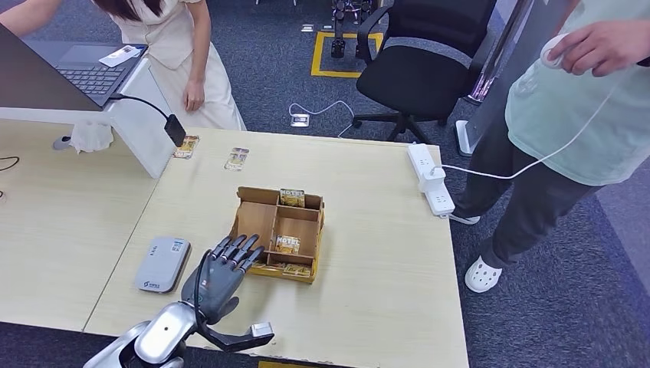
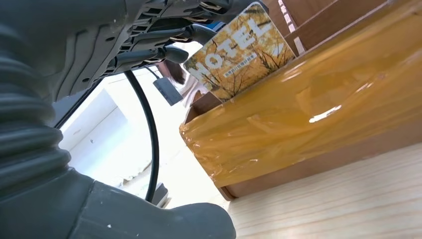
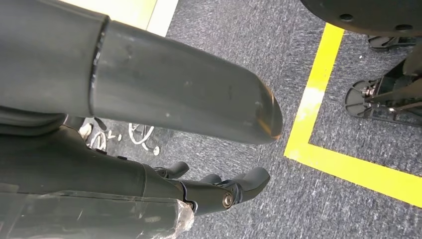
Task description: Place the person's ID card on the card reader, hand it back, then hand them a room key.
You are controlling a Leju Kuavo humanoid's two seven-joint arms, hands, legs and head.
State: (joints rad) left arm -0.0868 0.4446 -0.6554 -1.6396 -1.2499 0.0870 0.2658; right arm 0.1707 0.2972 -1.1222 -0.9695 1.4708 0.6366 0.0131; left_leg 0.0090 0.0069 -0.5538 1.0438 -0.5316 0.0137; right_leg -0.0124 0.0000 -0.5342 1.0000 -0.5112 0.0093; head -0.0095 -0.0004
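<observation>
Tabletop (image 1: 368, 307), left hand (image 1: 218, 276) fingers outstretched

Box (image 1: 270, 222) with room keys (image 1: 288, 244) in the middle of the table (image 1: 383, 276), card reader (image 1: 162, 264) left of it, left hand (image 1: 218, 272) between them, power strip (image 1: 429, 179) far right, laptop (image 1: 84, 73) far left

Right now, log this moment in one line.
left robot hand: reaching key card in box | right robot hand: hanging, empty | card reader: bare
</observation>
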